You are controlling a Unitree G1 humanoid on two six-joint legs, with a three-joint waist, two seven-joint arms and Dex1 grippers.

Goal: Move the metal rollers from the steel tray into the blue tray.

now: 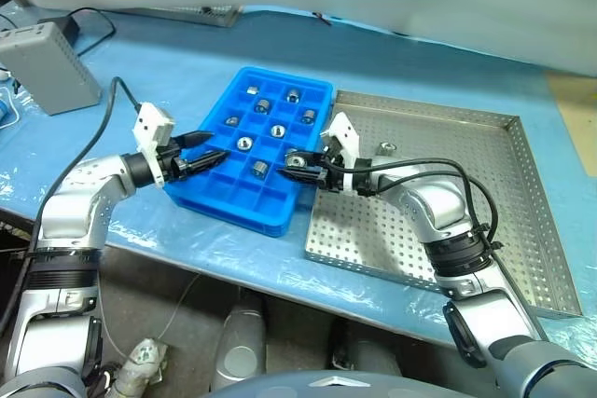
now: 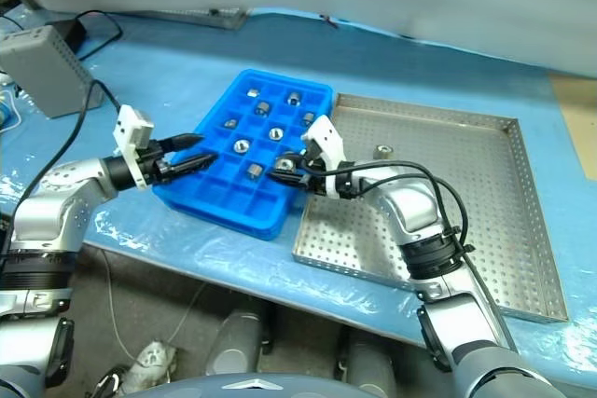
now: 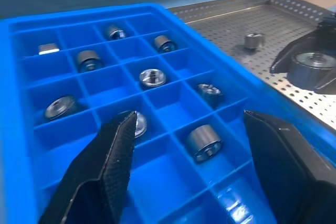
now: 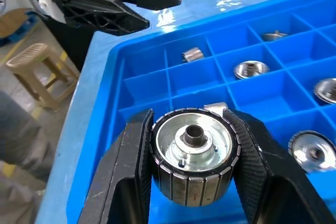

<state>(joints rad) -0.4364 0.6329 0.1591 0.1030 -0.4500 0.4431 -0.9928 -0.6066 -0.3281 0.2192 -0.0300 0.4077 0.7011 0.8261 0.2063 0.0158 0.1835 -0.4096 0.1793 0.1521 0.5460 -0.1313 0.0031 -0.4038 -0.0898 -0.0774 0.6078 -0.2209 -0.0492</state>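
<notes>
**A:** Head view first: our right gripper point(image 1: 300, 161) is over the near right edge of the blue tray point(image 1: 216, 105), clamped on a metal roller point(image 1: 297, 161). Our left gripper point(image 1: 207, 149) hangs over the tray's left edge with its fingers spread and nothing between them. One roller point(image 1: 386, 148) sits on the steel tray point(image 1: 504, 193); the others in the blue tray each have their own compartment.

**B:** Yep. From the left wrist, the black fingers point(image 3: 113, 150) stand wide apart above the grid, rollers sitting in cells below, and the loaded right claw is off over by the steel tray.

**A:** Right wrist view is the useful one. The ribbed roller point(image 4: 192, 155) is pinched squarely between both pads, hub facing the camera, just above the blue dividers. The cells right below it look empty.

**B:** So we reckon the trick is to centre it over one free cell, not a divider wall, go low before letting go so it doesn't bounce out, and keep the left claw off that spot. Don't drop it onto an occupied cell either.
</notes>
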